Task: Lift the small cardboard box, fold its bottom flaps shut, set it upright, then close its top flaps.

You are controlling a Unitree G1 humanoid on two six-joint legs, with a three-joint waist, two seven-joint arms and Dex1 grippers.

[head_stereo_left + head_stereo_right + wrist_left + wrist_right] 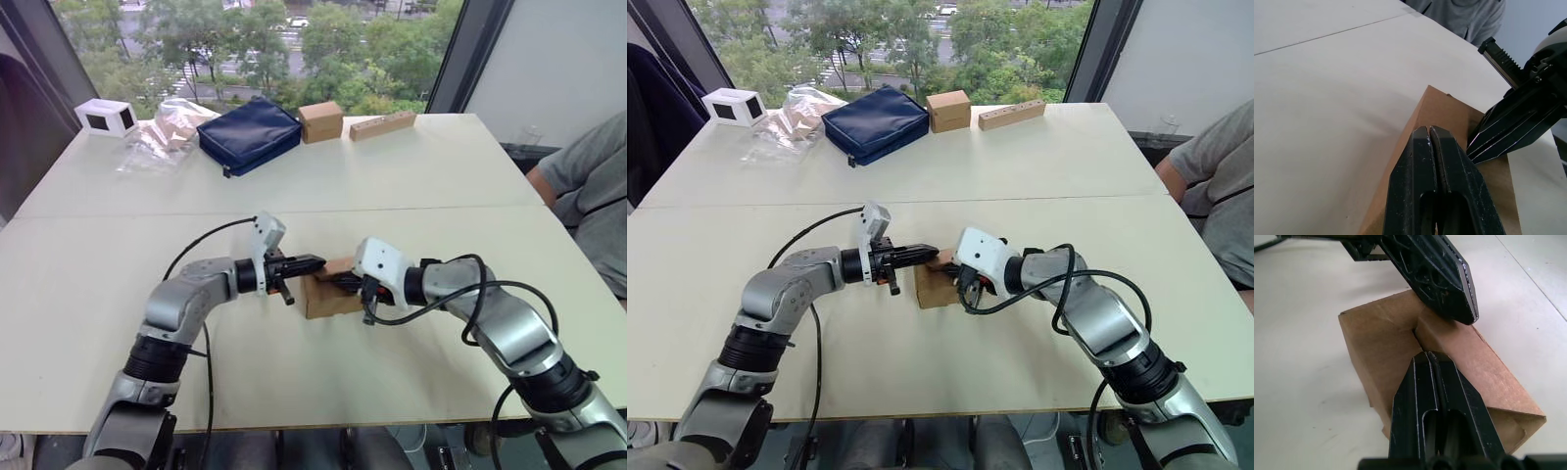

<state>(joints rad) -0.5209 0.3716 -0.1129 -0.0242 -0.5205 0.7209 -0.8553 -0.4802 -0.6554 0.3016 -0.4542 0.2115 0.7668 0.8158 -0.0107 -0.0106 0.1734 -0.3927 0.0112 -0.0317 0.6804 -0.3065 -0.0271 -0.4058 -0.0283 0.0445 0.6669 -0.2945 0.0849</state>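
The small cardboard box [328, 292] stands on the white table [411, 166], near its middle, between the two grippers. The left gripper [312, 262] has its fingers pressed together, and its tip lies over the top of the box. The right gripper [1432, 357] is also pressed together (nothing is between its fingers), and its tip rests on the top flaps. The two tips are just beside each other over the box.
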